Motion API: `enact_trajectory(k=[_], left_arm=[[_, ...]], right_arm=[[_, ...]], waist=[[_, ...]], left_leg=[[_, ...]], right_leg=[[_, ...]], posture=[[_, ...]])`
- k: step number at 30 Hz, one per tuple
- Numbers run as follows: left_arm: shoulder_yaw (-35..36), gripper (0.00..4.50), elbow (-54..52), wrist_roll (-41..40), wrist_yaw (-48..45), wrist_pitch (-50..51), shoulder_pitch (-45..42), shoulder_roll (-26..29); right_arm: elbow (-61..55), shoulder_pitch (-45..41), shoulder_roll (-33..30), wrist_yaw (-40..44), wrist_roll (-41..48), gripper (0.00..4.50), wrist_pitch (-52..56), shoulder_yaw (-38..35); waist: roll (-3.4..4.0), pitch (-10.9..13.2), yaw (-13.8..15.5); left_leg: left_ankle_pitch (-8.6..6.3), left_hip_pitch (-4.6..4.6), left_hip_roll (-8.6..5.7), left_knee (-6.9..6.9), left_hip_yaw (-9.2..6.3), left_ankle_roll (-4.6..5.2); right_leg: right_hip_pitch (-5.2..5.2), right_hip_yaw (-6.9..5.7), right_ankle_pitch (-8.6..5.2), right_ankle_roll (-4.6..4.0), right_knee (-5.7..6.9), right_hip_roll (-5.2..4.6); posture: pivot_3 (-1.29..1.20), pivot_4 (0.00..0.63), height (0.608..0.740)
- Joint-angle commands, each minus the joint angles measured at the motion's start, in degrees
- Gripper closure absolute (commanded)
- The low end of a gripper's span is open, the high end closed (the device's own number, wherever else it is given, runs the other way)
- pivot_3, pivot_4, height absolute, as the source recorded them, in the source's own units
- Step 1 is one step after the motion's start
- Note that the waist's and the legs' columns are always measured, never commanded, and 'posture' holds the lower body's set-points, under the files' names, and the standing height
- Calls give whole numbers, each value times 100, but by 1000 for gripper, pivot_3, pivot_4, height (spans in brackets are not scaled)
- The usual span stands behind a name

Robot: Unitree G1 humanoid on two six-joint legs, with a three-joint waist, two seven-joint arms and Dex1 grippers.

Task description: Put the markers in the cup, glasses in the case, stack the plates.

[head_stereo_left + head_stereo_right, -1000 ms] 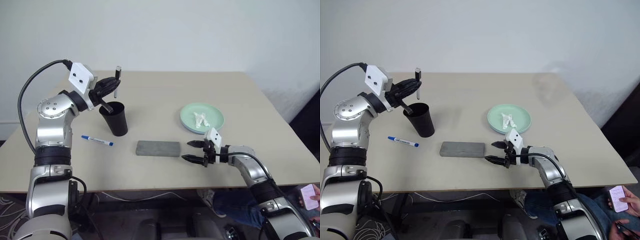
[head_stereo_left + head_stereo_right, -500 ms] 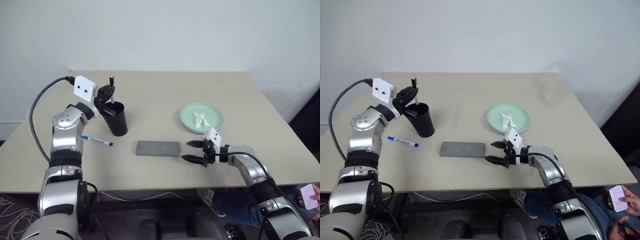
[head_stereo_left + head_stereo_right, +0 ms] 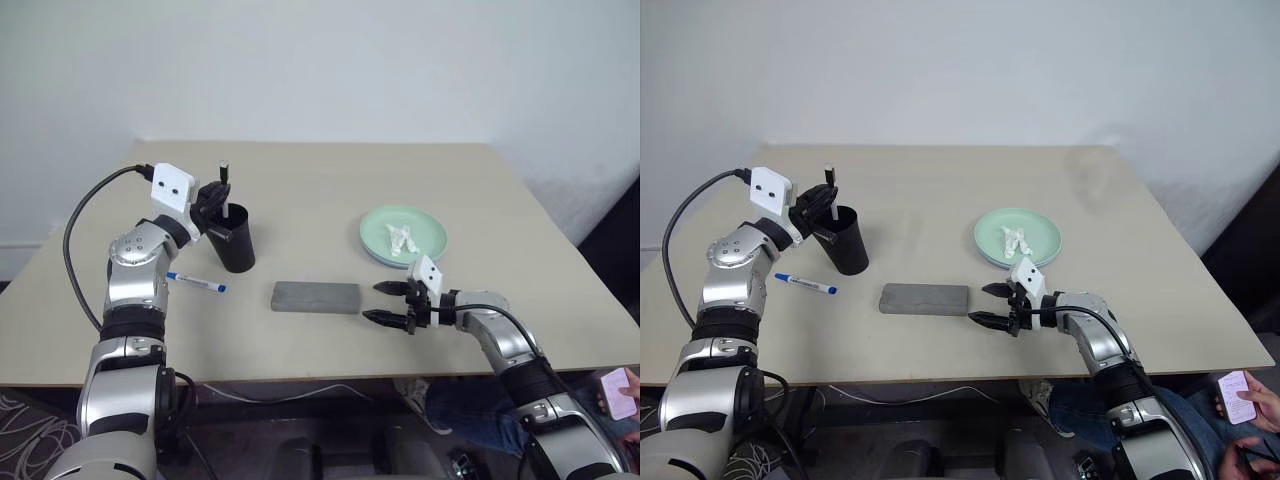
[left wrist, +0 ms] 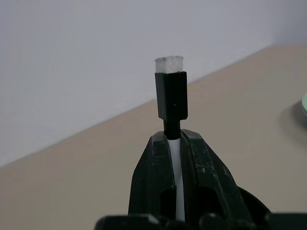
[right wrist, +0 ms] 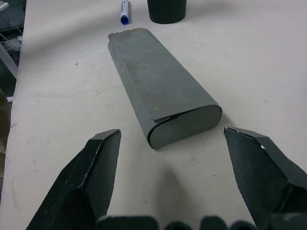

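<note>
A plain white wall backs the beige tabletop (image 3: 320, 190). The dark-tipped marker (image 4: 171, 103) stands upright in the left hand (image 3: 212, 197), pinched on its white shaft just under the dark tip, with its lower end already inside the black cup (image 3: 232, 238) at about nine o'clock on the tabletop. The marker looks light, stiff and smooth, so a mid-shaft pinch suits it and it should drop freely once released. The left forearm reaches roughly level over the cup's rim. The blue-capped marker (image 3: 196, 283) lies flat just at the cup's seven o'clock. The grey case (image 5: 160, 103), soft-skinned but firm, lies near six o'clock. The right hand (image 3: 388, 303) rests low at the case's three o'clock, fingers spread wide and holding nothing. The mint plate (image 3: 404, 236) sits near three o'clock.
</note>
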Motion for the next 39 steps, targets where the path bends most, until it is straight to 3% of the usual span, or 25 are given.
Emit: enact_trajectory(k=[1, 8, 21, 30, 35, 39], left_arm=[[79, 4223, -234, -103, 30, 89, -39, 19], [83, 2028, -271, -104, 142, 117, -3, -22], [124, 2028, -398, -309, -427, 105, -291, 236], [-131, 2028, -1055, -878, -3108, 1148, -748, 1503], [-601, 2028, -906, -560, -4203, 1307, -782, 2179], [-1288, 2028, -418, 158, -4967, 902, -948, 2716]], right_arm=[[-146, -113, 31, -1, 26, 749, -54, -55], [-107, -139, 68, -3, 19, 749, -66, -58], [-110, -124, 83, -26, 0, 749, -69, -60], [-30, -174, 97, -27, -19, 749, -106, -61], [-9, -159, 103, -15, -28, 749, -127, -46], [80, -221, 106, 4, -45, 749, -153, -63]], waist=[[0, 0, 0], [0, 0, 1], [-1, 1, -1], [-5, 3, -14], [-6, 4, -1], [-6, 5, -7]], left_leg=[[0, 0, 0, 0, 0, 0], [0, -1, 0, 0, 0, 0], [0, -2, 0, -1, 0, -1], [-5, -3, 2, -12, 3, -7], [-5, 4, 4, -19, 0, -9], [-5, 5, 5, -19, 6, -9]], right_leg=[[-1, 0, 0, 0, 0, 0], [0, -1, 0, 0, -2, -1], [-2, -2, 0, 0, -2, -1], [-8, -3, -1, -1, -9, 1], [-6, -4, -2, -2, -5, 2], [-6, -1, -10, -14, -8, 4]], posture=[[0, 0, 721], [0, 0, 721], [0, 0, 721], [0, 0, 721], [0, 0, 721], [0, 0, 721]])
